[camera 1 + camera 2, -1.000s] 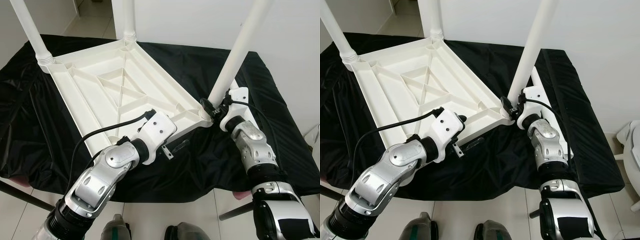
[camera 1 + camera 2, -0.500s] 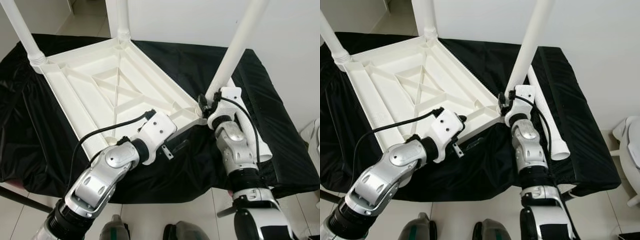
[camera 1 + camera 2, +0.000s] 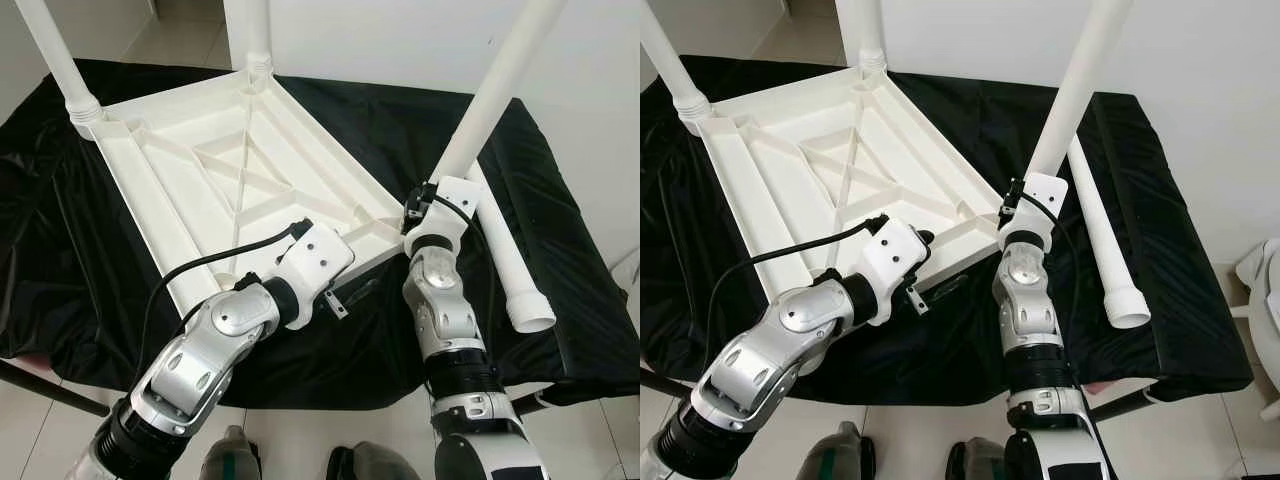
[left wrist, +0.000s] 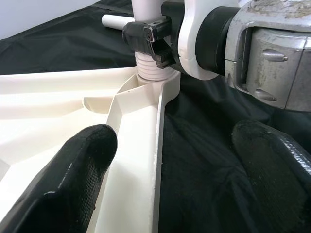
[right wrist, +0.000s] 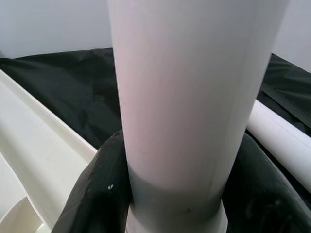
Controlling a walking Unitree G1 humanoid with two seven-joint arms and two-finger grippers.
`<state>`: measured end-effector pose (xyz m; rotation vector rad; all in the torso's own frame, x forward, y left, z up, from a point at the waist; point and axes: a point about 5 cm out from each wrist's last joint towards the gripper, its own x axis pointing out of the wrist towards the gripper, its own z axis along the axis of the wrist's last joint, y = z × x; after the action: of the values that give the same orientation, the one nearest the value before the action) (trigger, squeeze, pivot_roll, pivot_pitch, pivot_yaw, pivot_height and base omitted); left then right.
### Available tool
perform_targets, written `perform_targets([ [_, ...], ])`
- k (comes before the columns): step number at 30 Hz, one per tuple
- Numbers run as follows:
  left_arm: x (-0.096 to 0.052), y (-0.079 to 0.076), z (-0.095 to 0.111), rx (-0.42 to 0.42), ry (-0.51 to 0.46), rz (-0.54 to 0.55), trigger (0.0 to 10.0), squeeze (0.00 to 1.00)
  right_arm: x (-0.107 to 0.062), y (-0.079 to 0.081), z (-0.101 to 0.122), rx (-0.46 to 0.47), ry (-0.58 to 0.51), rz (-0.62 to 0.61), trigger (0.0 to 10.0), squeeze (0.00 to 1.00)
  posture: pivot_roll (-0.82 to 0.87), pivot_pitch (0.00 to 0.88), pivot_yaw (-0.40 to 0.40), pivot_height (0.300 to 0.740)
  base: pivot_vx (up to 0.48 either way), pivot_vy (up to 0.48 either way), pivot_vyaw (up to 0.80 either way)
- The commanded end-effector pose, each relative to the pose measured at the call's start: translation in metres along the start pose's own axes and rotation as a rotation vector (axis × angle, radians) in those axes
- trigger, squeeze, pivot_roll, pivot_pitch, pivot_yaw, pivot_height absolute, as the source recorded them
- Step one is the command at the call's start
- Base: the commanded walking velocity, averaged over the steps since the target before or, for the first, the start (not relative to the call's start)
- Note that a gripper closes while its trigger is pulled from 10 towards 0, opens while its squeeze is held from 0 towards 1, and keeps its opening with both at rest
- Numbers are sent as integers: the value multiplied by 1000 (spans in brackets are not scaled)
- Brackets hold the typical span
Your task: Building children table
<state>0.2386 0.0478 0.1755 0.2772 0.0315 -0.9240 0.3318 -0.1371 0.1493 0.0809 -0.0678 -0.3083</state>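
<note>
White plastic table point(image 3: 215, 175) lies upside down at centre frame on a black-draped tabletop point(image 3: 560, 250), so legs can go in from above. Right gripper point(image 4: 155, 41) clamps the near-right leg point(image 3: 490, 100) at its socket, likely seating it. Left gripper point(image 3: 350, 297) straddles the table's near edge wide open, holding nothing; a spare leg point(image 3: 505, 255) lies at right.

One white tabletop point(image 3: 220, 180) lies upside down on one black cloth point(image 3: 560, 250). Three legs point(image 3: 495, 95) stand in it. One leg point(image 3: 510, 270) lies loose.
</note>
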Motion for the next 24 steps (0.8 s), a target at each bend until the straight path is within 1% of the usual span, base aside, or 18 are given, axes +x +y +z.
perform_targets([
  [1, 1, -4, 1, 8, -4, -37, 10000, 0, -1, -11, -5, -16, 18, -63, 10000, 0, 49, 25, -46, 740, 0, 0, 0],
  [4, 1, -4, 1, 7, -3, -35, 10000, 0, 0, -11, -6, -22, 17, -70, 10000, 0, 48, 20, -46, 740, 0, 0, 0],
  [5, 1, -4, 1, 8, -4, -35, 10000, 0, 0, -11, -5, -15, 12, -54, 10000, 55, 49, 15, -45, 740, 0, 0, 0],
  [7, 1, -4, 1, 9, -5, -36, 10000, 0, 0, -11, -5, -14, 12, -51, 10000, 55, 49, 15, -45, 740, 0, 0, 0],
  [8, 2, -3, 1, 10, -5, -36, 10000, 0, 0, -11, -5, -2, 14, -28, 10000, 1000, 48, 11, -44, 740, 0, 0, 0],
  [10, 2, -3, 1, 10, -5, -36, 10000, 0, 0, -11, -5, -2, 14, -28, 10000, 1000, 48, 11, -44, 740, 0, 0, 0],
  [16, 3, -2, 2, 15, -8, -37, 10000, 0, 1, -13, -4, 19, -7, 35, 10000, 1000, 44, 0, -44, 740, 0, 0, 0],
  [18, 3, -3, 2, 15, -10, -38, 10000, 0, 6, -14, 1, 42, -33, 123, 10000, 1000, 43, 0, -45, 740, 0, 0, 0],
  [20, 3, -3, 2, 15, -10, -38, 10000, 0, 6, -14, 1, 42, -33, 123, 10000, 1000, 43, 0, -45, 740, 0, 0, 0],
  [22, 4, -3, 2, 15, -11, -38, 10000, 0, 11, -15, 3, 53, -38, 202, 10000, 1000, 41, 0, -47, 740, 0, 0, 0],
  [23, 4, -3, 2, 15, -11, -39, 10000, 0, 14, -15, 4, 40, -40, 255, 10000, 0, 41, 0, -47, 740, 0, 0, 0],
  [24, 4, -3, 2, 15, -11, -39, 10000, 0, 14, -15, 4, 40, -40, 255, 10000, 0, 41, 0, -47, 740, 0, 0, 0],
])
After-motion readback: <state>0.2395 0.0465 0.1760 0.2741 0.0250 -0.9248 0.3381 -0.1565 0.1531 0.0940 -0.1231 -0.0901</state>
